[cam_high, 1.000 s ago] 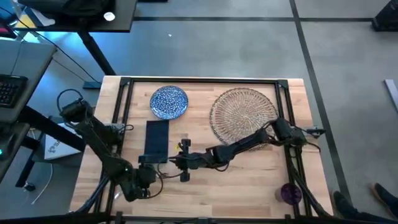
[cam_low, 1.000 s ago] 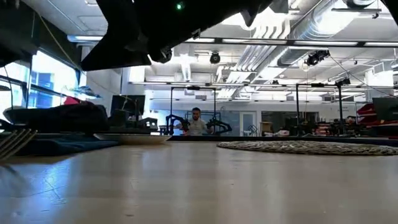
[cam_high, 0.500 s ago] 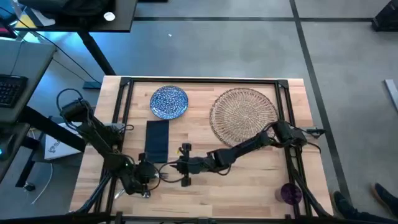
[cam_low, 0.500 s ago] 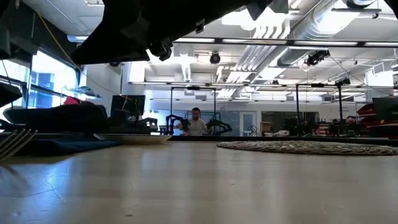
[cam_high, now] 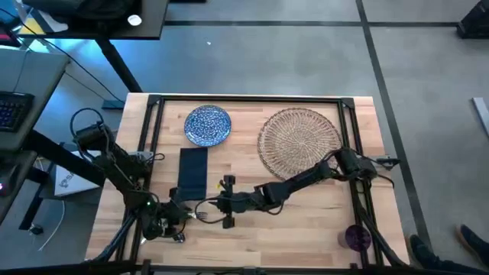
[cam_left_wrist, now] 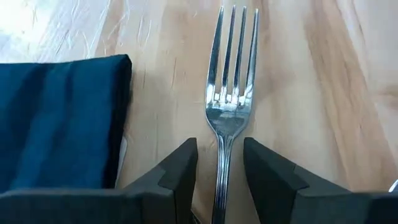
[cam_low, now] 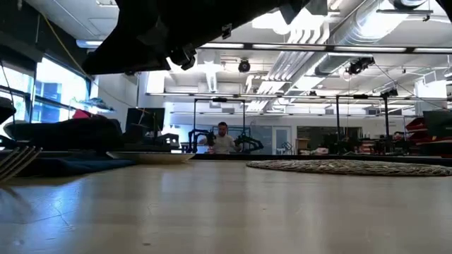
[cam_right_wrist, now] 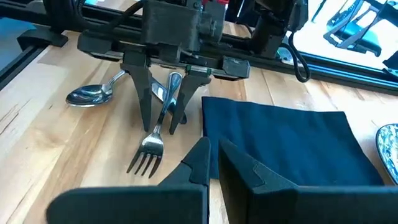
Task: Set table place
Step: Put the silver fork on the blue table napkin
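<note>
The left gripper (cam_right_wrist: 160, 112) is low at the near left part of the table (cam_high: 306, 229), fingers parted around the handle of a fork (cam_left_wrist: 231, 99) lying flat on the wood; contact cannot be confirmed. A spoon (cam_right_wrist: 93, 93) lies just beside it. The right gripper (cam_right_wrist: 210, 163) hovers at the navy napkin (cam_high: 192, 169), fingers nearly pressed together, holding nothing. The blue plate (cam_high: 208, 124) and wicker placemat (cam_high: 299, 139) sit at the far side, well apart. The purple cup (cam_high: 356, 237) stands at the near right corner.

Premises: a robotics lab. Exposed ceiling ducts (cam_low: 367, 32), further arm rigs (cam_low: 212, 137) on frames, and a seated person (cam_low: 223, 139) behind. Grey concrete floor (cam_high: 306, 61).
</note>
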{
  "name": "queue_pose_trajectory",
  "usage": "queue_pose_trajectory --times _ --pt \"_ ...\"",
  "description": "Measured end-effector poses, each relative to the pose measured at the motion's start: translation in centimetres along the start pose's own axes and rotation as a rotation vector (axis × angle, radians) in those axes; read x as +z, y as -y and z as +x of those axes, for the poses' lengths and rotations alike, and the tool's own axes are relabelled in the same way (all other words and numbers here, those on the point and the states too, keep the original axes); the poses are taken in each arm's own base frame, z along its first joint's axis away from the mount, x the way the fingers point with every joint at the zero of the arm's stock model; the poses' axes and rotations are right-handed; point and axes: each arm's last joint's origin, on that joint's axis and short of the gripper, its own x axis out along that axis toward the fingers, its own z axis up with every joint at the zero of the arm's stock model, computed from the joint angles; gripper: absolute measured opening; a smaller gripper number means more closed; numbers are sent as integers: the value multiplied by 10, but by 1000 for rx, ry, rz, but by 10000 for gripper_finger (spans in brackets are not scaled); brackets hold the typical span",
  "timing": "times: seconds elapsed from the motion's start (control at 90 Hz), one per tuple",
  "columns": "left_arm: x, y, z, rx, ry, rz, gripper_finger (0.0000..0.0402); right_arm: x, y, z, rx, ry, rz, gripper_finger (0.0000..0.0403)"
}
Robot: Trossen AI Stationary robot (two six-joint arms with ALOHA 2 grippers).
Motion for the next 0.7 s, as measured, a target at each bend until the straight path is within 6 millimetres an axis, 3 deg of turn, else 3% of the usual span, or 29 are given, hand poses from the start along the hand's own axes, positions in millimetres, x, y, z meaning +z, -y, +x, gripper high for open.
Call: queue_pose_trajectory --times 0.289,0.567,0.7 --pt "-3 1 3 1 34 28 86 0 1 0 -2 0 1 0" --pt "-4 1 4 -20 6 55 9 0 1 0 -2 -1 7 0" --pt "-4 1 4 -17 9 52 9 0 1 0 -1 0 8 0"
